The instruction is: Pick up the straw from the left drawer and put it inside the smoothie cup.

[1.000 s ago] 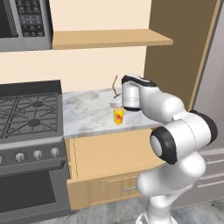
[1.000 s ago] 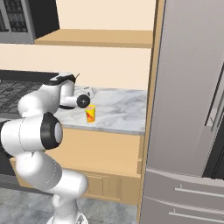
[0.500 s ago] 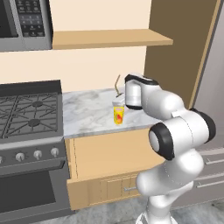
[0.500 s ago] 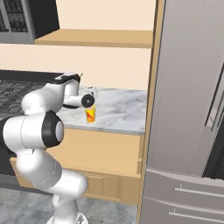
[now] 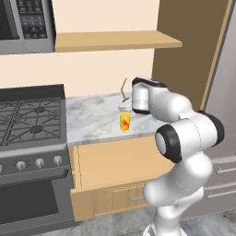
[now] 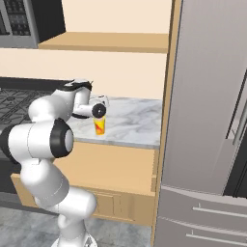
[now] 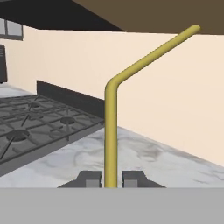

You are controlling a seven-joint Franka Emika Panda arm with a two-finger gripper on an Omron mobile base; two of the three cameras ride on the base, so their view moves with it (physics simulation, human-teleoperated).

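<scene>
Stove (image 5: 30,117) far left, cup (image 5: 125,120) on the counter (image 5: 92,120), straw (image 7: 111,131) upright just above it, clamped in your pincer (image 7: 111,178). You're at insertion, I'd judge: lower straight into the cup, then release.

A simulated kitchen with a cream wall (image 5: 92,69), a light-wood shelf (image 5: 117,40) above a grey-veined marble counter (image 5: 92,117), a black gas stove (image 5: 30,117) with a grey oven (image 5: 32,193) and microwave (image 5: 27,25) at left, a steel fridge (image 6: 207,120) at right, and grey floor (image 6: 29,222).
</scene>
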